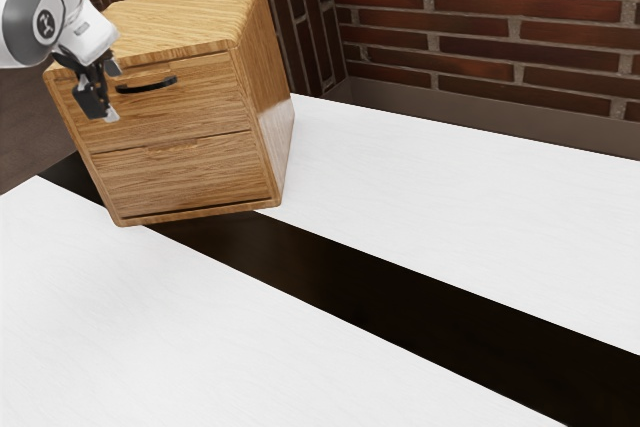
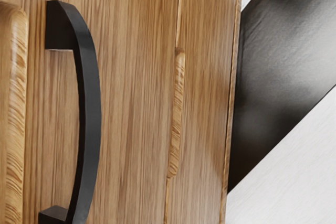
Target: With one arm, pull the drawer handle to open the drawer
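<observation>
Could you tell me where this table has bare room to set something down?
Bare: the white tabletop between black stripe and brick wall, beside the cabinet, and the white area this side of the stripe. Crowded: gripper by the drawer handle.

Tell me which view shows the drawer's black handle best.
The wrist view: the handle appears close up, curved bar and both mounts clear. The exterior view shows the handle small, on the top drawer front.

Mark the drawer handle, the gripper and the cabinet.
drawer handle [image 2: 90, 114]: wrist view, middle of the black curved bar.
gripper [image 1: 97, 105]: exterior view, its tip, beside the handle's end.
cabinet [image 1: 190, 7]: exterior view, bare wooden top.
</observation>
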Available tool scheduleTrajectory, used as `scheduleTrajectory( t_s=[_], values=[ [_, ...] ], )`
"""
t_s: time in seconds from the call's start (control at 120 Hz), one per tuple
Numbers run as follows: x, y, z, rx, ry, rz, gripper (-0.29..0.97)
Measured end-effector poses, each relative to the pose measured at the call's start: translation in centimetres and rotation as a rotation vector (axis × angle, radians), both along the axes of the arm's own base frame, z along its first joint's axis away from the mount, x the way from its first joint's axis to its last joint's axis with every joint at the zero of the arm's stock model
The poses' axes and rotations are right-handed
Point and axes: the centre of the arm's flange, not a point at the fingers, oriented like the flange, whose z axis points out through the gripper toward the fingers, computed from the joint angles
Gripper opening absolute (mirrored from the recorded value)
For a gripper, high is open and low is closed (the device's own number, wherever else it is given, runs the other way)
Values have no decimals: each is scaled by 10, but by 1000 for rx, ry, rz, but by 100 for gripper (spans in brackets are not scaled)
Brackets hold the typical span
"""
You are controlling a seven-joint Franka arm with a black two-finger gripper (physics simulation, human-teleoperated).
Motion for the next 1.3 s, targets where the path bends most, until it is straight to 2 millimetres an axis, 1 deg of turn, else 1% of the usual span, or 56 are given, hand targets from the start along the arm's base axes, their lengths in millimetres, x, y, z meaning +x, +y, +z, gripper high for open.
scheduleTrajectory(
  t_s=[0.192, 0.4, 0.575, 0.725, 0.758, 0.817, 0.992, 1.108, 1.275, 1.3],
  values=[
    [7, 0, -4, 5, -18, -11, 60],
    [16, 1, -20, -4, -9, -18, 55],
    [15, 0, -21, -13, -12, -21, 53],
    [14, -5, -26, -33, -2, -30, 56],
    [10, -7, -24, -40, -4, -33, 53],
    [-1, -9, -13, -48, -15, -34, 45],
    [-13, -22, 5, -65, -22, -56, 49],
    [-18, -22, 6, -76, -13, -59, 50],
    [-16, -30, 3, -90, 6, -77, 51],
    [-18, -32, 7, -90, 1, -80, 51]
  ],
)
